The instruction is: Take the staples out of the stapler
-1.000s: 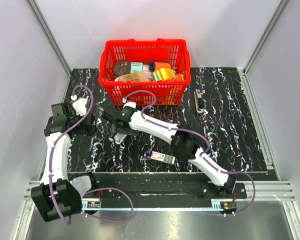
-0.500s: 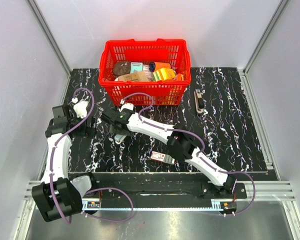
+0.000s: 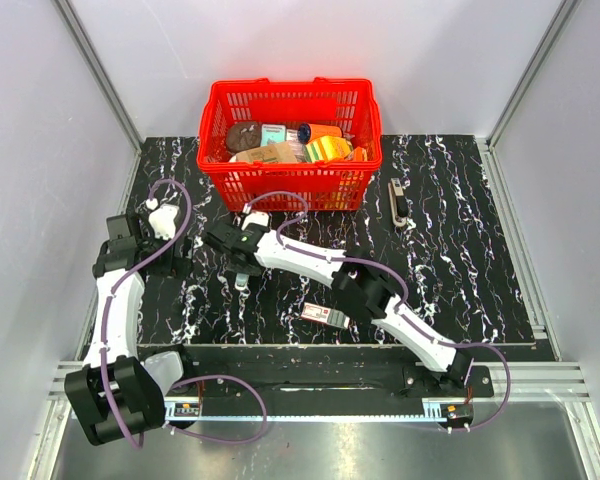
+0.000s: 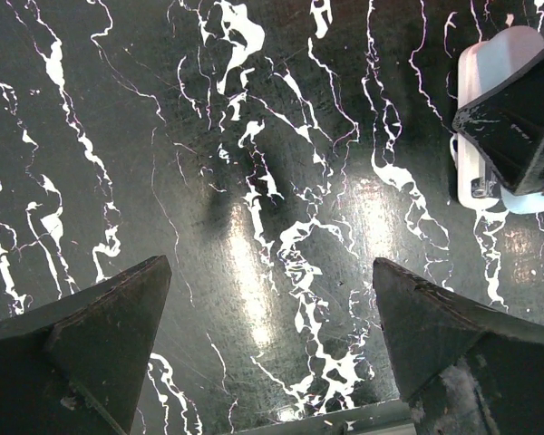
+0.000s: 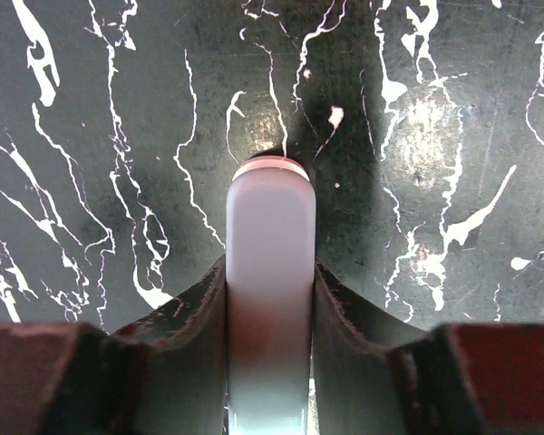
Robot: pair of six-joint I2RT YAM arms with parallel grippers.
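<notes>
From above, my right claw (image 3: 242, 262) has moved down onto the stapler (image 3: 241, 281), left of the middle. In my left view, my left claw (image 4: 272, 308) is wide open and holds nothing. In my right view, my fingers (image 5: 199, 308) squeeze the stapler's sides, so I think opening it comes next.

This looks like a robot test cell in a lab, not a home or a shop. Plain pale walls (image 3: 40, 110) stand in bare metal rails (image 3: 98, 72). A white left arm (image 3: 115, 300) and right arm (image 3: 400, 315) are bolted to a metal bar (image 3: 310, 407) at the near edge of a black, marble-patterned table (image 3: 460, 250). A red shopping basket (image 3: 290, 84) full of groceries stands at the far edge.
</notes>
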